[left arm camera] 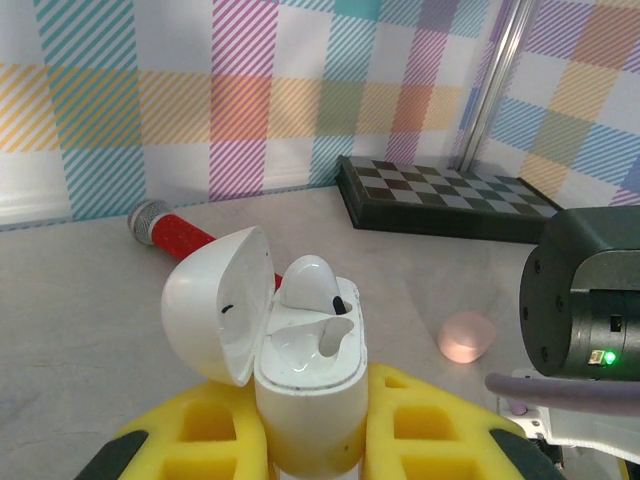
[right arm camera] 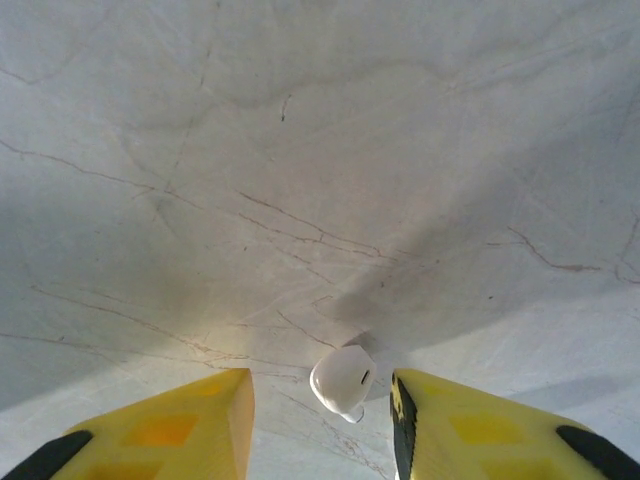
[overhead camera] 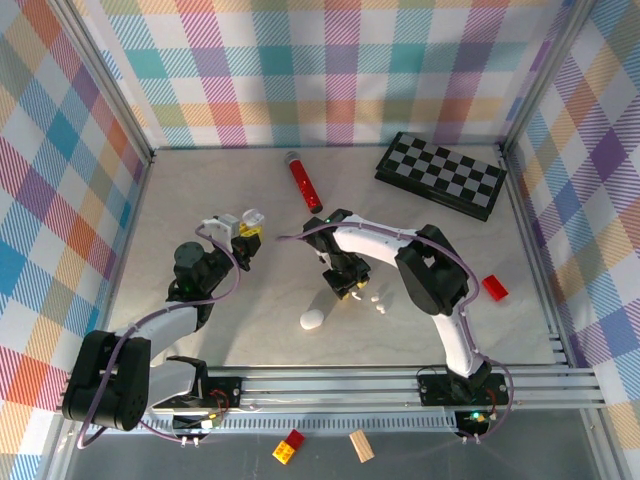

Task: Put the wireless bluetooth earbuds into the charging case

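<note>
1. Right pincer sits low over the tabletop with its jaws apart. A loose earbud lies between the yellow fingers. It is straddled but not pinched, with a clear gap on its left side.
2. Left pincer is clamped on the lower body of the white charging case. The case is held upright with its lid swung open to the left.
3. Done so far: a seated earbud occupies one slot of the case (its head stands proud of the rim, and I cannot tell whether it is fully home). The slot beside it is empty.
4. Not done: the loose earbud is on the table, well apart from the held case, near the middle of the workspace, to the right of the left pincer.
5. From overhead, two more buds lie on the table just to the right of the right pincer.
6. A pink case rests on the table beyond the held one, and looks closed from here. A white rounded piece lies near the right pincer, and I cannot tell whether it is a case or a lid.
7. My reckoning is that this case is about half filled. What is left is to close on the bud, lift it, carry it across and drop it into the empty slot.
</note>
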